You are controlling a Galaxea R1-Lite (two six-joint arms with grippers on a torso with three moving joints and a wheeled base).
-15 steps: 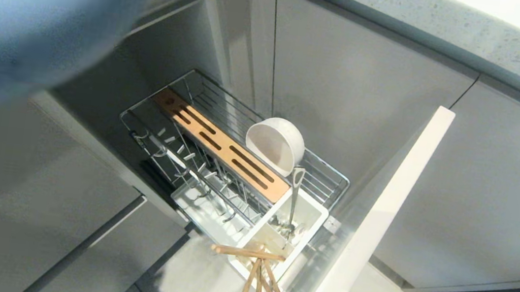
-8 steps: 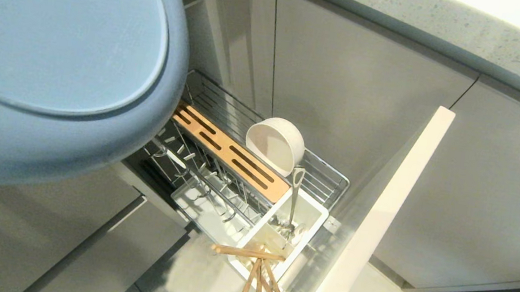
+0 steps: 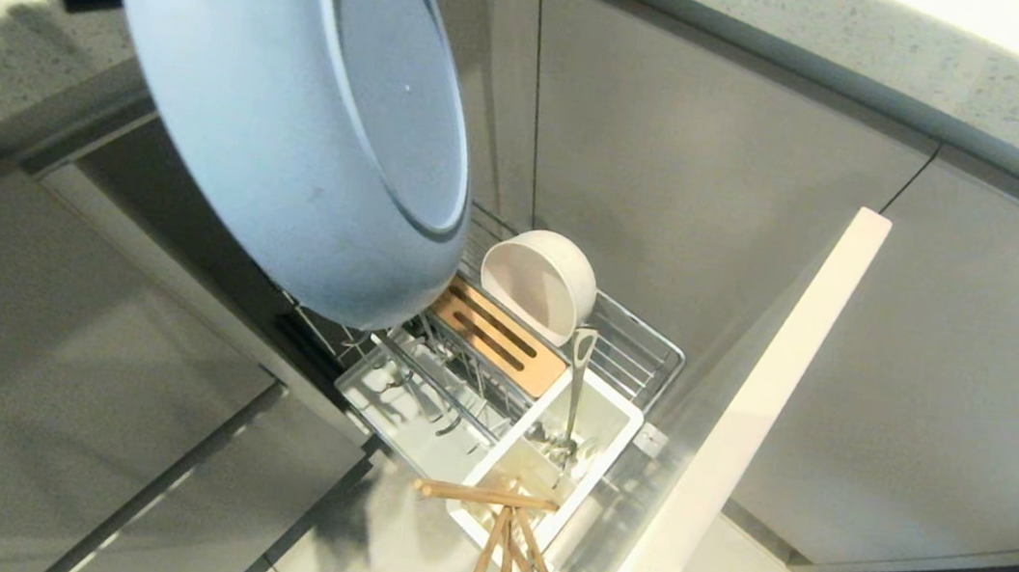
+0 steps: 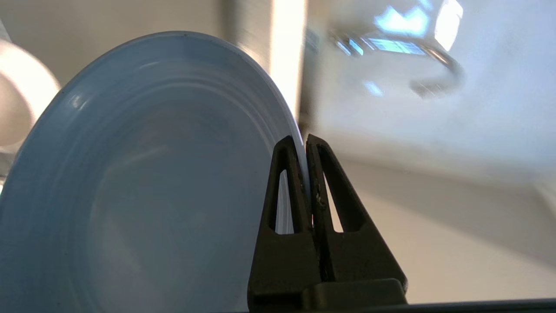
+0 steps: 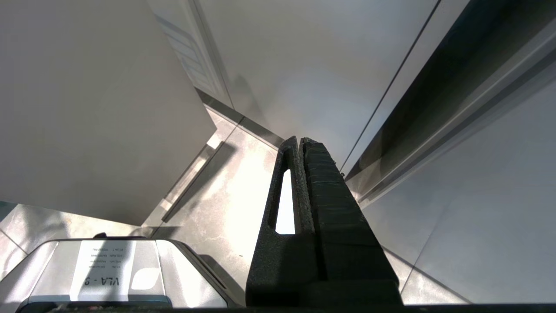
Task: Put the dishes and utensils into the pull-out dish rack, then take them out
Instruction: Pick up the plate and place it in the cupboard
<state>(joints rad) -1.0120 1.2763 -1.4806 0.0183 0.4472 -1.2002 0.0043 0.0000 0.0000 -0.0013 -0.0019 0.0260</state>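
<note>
Plate [image 3: 298,105]: rim gripped by closed left claw [image 4: 304,143], held tilted above dish rack [image 3: 629,340]; bowl [image 3: 537,282], spoon [image 3: 574,391], chopsticks [image 3: 504,528] racked; right claw [image 5: 299,141] closed, parked; unloading outstanding

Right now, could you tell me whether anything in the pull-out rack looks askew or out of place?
Yes: the light wooden chopsticks look askew, one lying crosswise over the white plastic caddy and the rest splaying past its near end. The small cream-white bowl rests tipped on its side, which seems deliberate.
</note>
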